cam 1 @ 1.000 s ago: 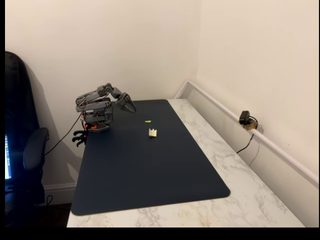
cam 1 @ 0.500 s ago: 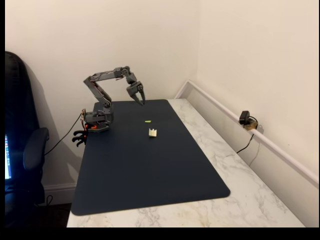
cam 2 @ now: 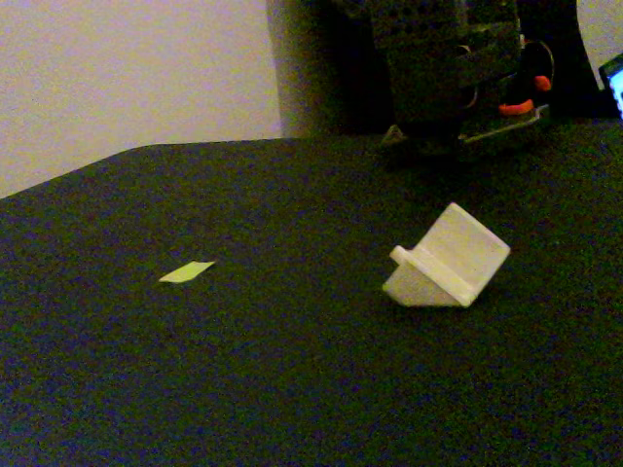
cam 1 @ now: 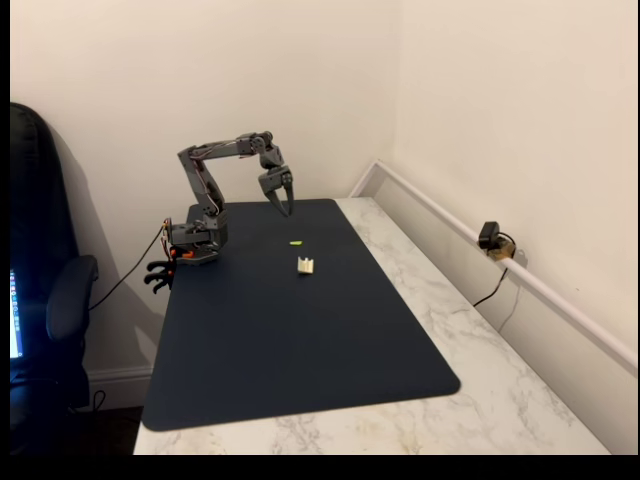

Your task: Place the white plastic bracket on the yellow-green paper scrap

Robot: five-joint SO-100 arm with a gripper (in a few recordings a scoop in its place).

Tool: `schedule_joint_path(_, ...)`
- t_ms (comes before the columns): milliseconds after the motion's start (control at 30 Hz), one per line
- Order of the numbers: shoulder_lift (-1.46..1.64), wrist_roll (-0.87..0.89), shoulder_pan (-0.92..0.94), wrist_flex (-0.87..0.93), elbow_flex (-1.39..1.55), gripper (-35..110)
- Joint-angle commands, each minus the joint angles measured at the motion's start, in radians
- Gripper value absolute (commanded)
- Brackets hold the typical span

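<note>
The white plastic bracket lay on the dark blue mat, near the mat's middle toward the far end in a fixed view, with nothing touching it. Seen close in a fixed view, the bracket was an off-white, cream-tinted piece made of two flat faces meeting at an angle, with a small rounded nub at the left end of the joint; it sat tipped on an edge so that one face leaned up and back. The yellow-green paper scrap lay flat on the mat just beyond the bracket in a fixed view, apart from it; in the close view the scrap was a thin bright sliver well to the left of the bracket. The gripper hung in the air above the mat's far edge, pointing down, beyond both the scrap and the bracket. Its fingers stood slightly parted and held nothing. The arm's base sat at the mat's far left corner.
</note>
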Motion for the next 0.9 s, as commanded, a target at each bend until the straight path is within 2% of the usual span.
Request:
schedule_joint_path(0, -0.080, 0.035, -0.031, 0.055, -0.152, 0)
schedule_joint_path(367, -0.420, 0.018, -0.035, 0.140, -0.433, 6)
schedule_joint_path(467, -0.491, 0.040, -0.060, 0.172, -0.505, 12)
schedule_joint_path(633, -0.634, 0.109, -0.083, 0.259, -0.653, 32)
schedule_joint_path(867, -0.752, 0.170, -0.097, 0.247, -0.706, 36)
